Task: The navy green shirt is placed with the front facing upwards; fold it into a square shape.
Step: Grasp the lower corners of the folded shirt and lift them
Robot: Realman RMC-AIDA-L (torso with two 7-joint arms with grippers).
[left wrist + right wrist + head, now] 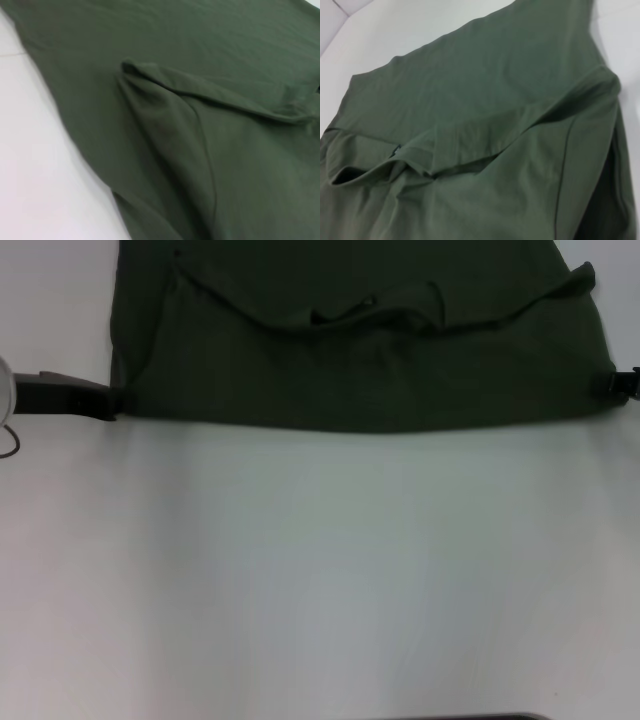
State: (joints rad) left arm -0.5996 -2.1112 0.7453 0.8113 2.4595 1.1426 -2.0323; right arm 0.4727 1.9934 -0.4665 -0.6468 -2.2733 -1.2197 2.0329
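Left end effector (108, 402) and right end effector (612, 383) half-hidden at shirt (360, 360) corners.

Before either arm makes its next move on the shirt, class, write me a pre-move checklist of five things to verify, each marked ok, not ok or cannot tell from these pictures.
1. The navy green shirt lies on the white table: ok.
2. Left gripper at the shirt's near left corner: ok.
3. Right gripper at the shirt's near right corner: ok.
4. Firm grip on the cloth at both corners: cannot tell.
5. Cloth smooth before folding on: not ok; a loose fold runs across the shirt and bunches in the middle in the head view, with raised ridges in both wrist views.
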